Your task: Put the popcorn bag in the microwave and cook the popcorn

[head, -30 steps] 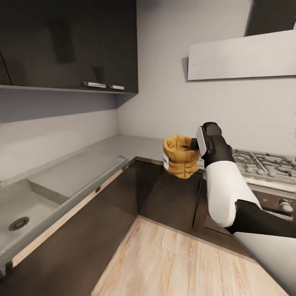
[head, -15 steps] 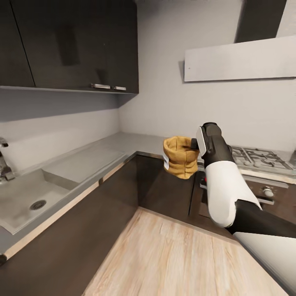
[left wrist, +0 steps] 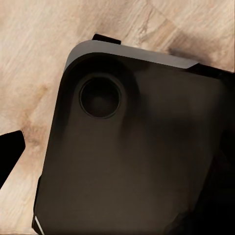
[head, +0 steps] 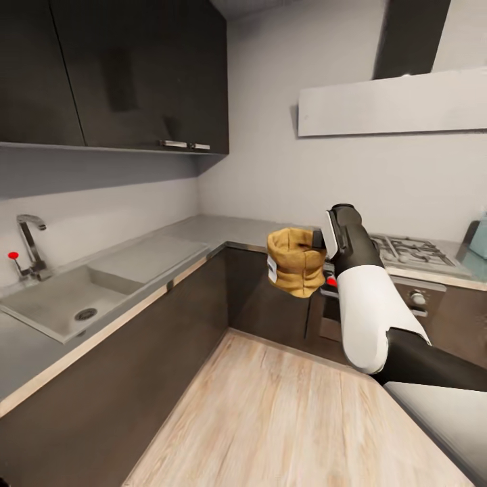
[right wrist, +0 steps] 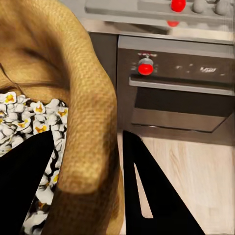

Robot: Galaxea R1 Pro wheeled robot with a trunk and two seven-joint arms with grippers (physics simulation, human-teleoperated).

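The tan popcorn bag (head: 295, 262) hangs upright in the air in front of the dark lower cabinets, apart from the pale grey countertop (head: 203, 233). My right gripper (head: 316, 237) is shut on its thick rim. In the right wrist view the right gripper (right wrist: 88, 142) has one black finger inside the popcorn bag (right wrist: 83, 98) and one outside, with white popcorn (right wrist: 29, 117) showing inside. A pale blue sliver (head: 479, 235) at the far right edge, past the hob, looks like the microwave. My left gripper (left wrist: 115, 166) hangs open over my own dark base and the wooden floor.
The gas hob (head: 409, 249) sits above a black oven (right wrist: 181, 98) with red knobs, just behind the bag. A sink (head: 61, 304) with a faucet (head: 30, 247) is set in the left counter run. Dark wall cabinets (head: 135, 74) hang above. Wooden floor (head: 270, 419) lies open ahead.
The whole picture has shifted: the camera moved back and turned, bringing the sink, the faucet and more floor into view. The bag stays held in the right gripper.
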